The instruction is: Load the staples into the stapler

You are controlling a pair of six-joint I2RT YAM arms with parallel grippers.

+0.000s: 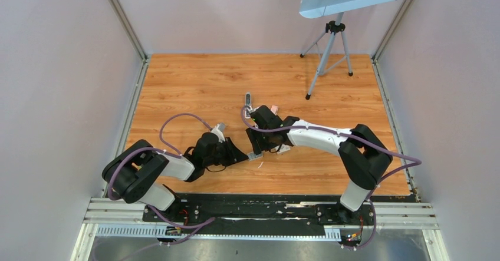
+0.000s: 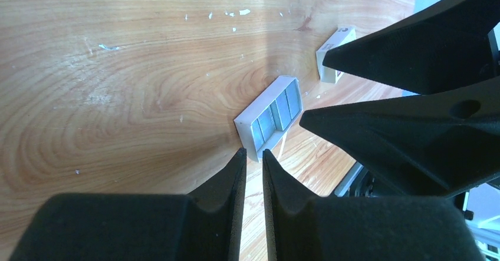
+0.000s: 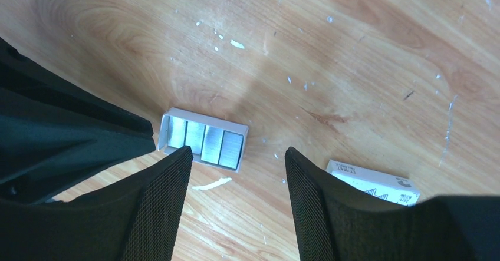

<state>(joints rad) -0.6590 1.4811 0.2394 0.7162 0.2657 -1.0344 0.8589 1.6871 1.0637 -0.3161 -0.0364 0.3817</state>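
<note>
The staples (image 3: 203, 138) lie as several silvery strips side by side in a small white box tray (image 3: 243, 132) on the wooden table. They also show in the left wrist view (image 2: 272, 118). My right gripper (image 3: 236, 155) is open and empty, just above the tray's near side. My left gripper (image 2: 254, 154) is nearly shut with only a thin slit between its fingers. It holds nothing, and its tips are at the tray's corner (image 2: 250, 137). The stapler (image 1: 248, 101) lies farther back on the table, apart from both grippers.
A white printed box sleeve (image 3: 371, 181) lies right of the tray, and it shows in the left wrist view (image 2: 335, 58). A small pink piece (image 1: 274, 109) lies near the stapler. A tripod (image 1: 327, 55) stands at the back right. White walls enclose the table.
</note>
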